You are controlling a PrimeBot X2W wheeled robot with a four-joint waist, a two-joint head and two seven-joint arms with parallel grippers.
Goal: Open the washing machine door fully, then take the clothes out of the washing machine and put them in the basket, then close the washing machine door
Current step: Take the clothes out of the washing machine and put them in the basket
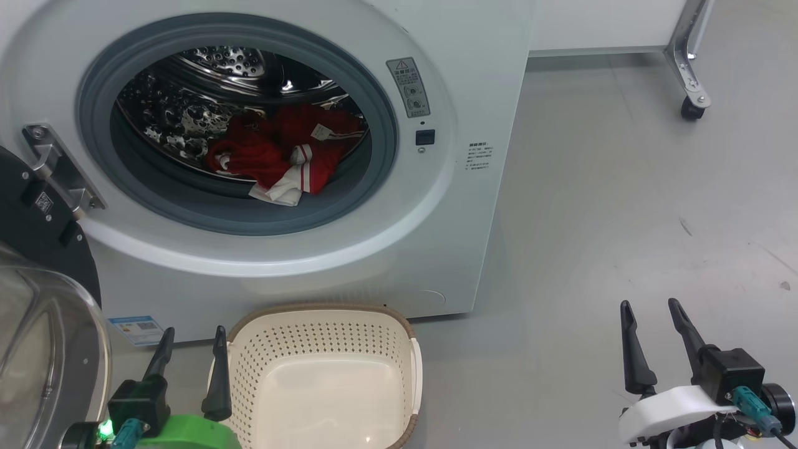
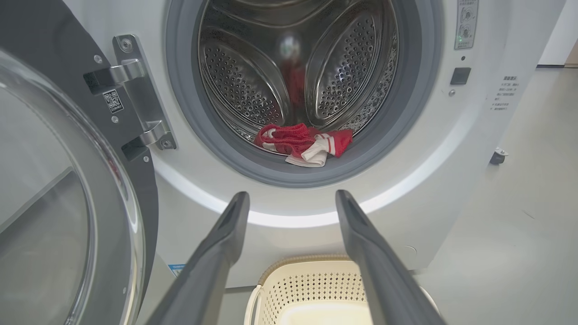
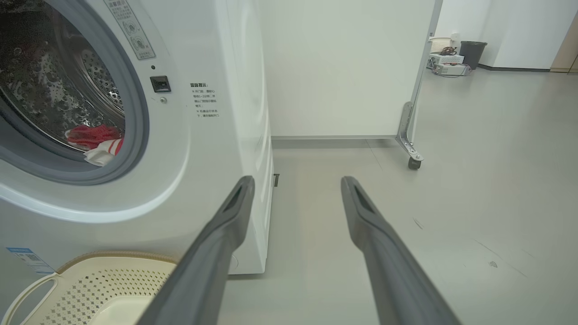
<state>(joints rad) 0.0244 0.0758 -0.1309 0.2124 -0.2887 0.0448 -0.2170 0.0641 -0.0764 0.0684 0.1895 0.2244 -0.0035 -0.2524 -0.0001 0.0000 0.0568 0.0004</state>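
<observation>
The white washing machine (image 1: 474, 75) fills the upper left of the head view, and its door (image 1: 43, 324) hangs swung open at the far left, glass bowl toward me. Red and white clothes (image 1: 283, 156) lie at the front of the steel drum (image 2: 289, 63); the same clothes (image 2: 302, 143) (image 3: 97, 142) show in both wrist views. On the floor below the opening stands the cream basket (image 1: 324, 324) (image 2: 311, 280) (image 3: 90, 284), with nothing in it. Just left of the basket my left gripper (image 1: 191, 340) (image 2: 291, 201) is open and holds nothing. My right gripper (image 1: 651, 315) (image 3: 295, 185) hangs open over bare floor at the lower right.
A white panel on a metal leg with a caster (image 1: 692, 109) (image 3: 413, 162) stands right of the machine. Grey floor (image 1: 623, 218) stretches to the right. Far back in the right wrist view are a dark bin (image 3: 472, 52) and boxes against the wall.
</observation>
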